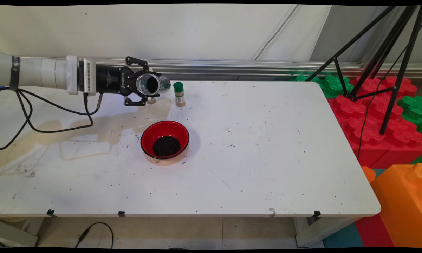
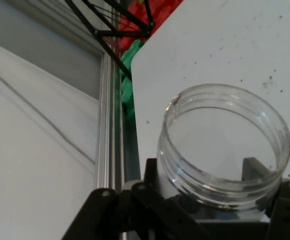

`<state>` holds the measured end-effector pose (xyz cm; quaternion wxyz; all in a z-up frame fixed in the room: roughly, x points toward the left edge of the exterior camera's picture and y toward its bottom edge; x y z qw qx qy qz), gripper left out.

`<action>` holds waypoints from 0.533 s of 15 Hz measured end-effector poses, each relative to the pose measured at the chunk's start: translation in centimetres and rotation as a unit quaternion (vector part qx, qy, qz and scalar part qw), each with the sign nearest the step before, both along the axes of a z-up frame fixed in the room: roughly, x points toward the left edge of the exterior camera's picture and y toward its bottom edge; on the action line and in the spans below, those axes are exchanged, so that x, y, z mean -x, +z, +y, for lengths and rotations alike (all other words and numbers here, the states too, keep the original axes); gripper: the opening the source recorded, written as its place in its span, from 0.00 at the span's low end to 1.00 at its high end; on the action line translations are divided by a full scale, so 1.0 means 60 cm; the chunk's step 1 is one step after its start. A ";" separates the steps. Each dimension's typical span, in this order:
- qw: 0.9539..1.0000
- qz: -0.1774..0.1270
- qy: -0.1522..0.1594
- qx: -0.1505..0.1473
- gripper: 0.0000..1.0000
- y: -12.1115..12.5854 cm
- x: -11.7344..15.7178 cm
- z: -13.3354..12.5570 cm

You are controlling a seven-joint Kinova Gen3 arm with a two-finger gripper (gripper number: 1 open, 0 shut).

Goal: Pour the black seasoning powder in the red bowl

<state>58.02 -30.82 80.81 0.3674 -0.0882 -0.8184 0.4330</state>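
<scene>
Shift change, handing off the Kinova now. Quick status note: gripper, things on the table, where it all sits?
Gripper: shut on a clear plastic jar, held tilted above the table's far left part, mouth facing up. The hand view shows it looking empty.

Red bowl: on the white table, nearer the camera than the gripper, dark granules in its bottom. Dark specks lie scattered around it.

Green-capped spice bottle: upright, just right of the jar, apart from it.

Done or left: cannot tell.

White tubular arm (image 1: 38,72), black gripper (image 1: 145,85) with linkage fingers (image 1: 137,63), black cables (image 1: 49,112) dangling.
</scene>
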 end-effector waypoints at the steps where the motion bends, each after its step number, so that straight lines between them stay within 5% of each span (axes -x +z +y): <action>1: 1.000 -0.009 -0.004 0.008 0.00 -0.001 0.000 0.002; 8: 0.996 -0.057 -0.026 0.057 0.00 -0.004 0.003 0.010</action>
